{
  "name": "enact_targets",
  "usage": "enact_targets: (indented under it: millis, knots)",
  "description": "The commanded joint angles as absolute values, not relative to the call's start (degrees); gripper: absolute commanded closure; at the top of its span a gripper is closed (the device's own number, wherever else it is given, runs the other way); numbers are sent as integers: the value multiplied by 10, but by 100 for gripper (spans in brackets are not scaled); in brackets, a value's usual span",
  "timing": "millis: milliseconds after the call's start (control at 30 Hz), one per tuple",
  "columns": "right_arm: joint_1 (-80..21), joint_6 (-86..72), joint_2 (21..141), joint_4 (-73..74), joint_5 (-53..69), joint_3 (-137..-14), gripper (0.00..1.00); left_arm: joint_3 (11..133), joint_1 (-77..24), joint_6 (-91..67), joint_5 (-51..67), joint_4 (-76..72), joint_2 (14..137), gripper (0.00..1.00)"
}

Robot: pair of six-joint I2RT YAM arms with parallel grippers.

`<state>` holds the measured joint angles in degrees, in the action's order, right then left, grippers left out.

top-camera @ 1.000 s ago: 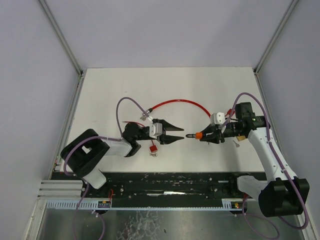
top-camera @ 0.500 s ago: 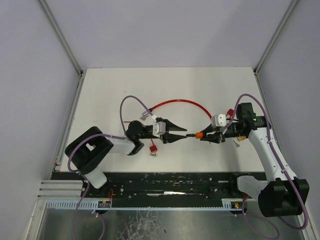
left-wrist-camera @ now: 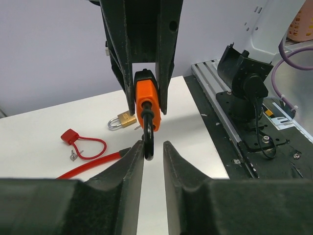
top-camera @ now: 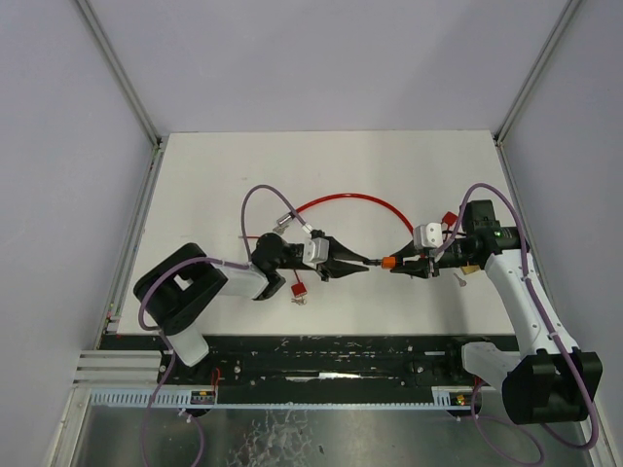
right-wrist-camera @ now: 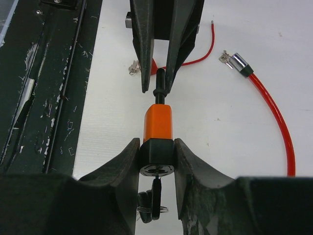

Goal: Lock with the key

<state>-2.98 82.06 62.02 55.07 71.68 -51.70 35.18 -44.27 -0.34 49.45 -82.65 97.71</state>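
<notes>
The right end effector [right-wrist-camera: 157,147] is gripping the orange padlock [right-wrist-camera: 158,122] by its body above the table [top-camera: 409,165], with a key [right-wrist-camera: 155,198] sitting in the keyhole. Beyond, the left end effector [left-wrist-camera: 153,146] is straddling the black shackle [right-wrist-camera: 160,85], its jaws slightly apart. A red cable [top-camera: 341,199] is lying farther back.

Right gripper [top-camera: 402,264] holds padlock [top-camera: 386,261], left gripper [top-camera: 361,261] seemingly touching

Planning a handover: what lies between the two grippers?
The orange padlock: body held by the right gripper, shackle inside the left gripper. Both wrist views show it.
</notes>
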Motion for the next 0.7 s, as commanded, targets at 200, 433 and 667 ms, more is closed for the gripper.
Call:
enact_targets:
  millis: [200,433,667]
  knots:
    - [-27,842,610,559,754,-525,100,378,-450,-18,541,-842,985,100]
    - [-27,857,611,557,767,-515,100,399,-454,-59,571,-850,999,100]
    - [-26,829,593,524,733,-516,100,410,-454,-96,610,-842,990,100]
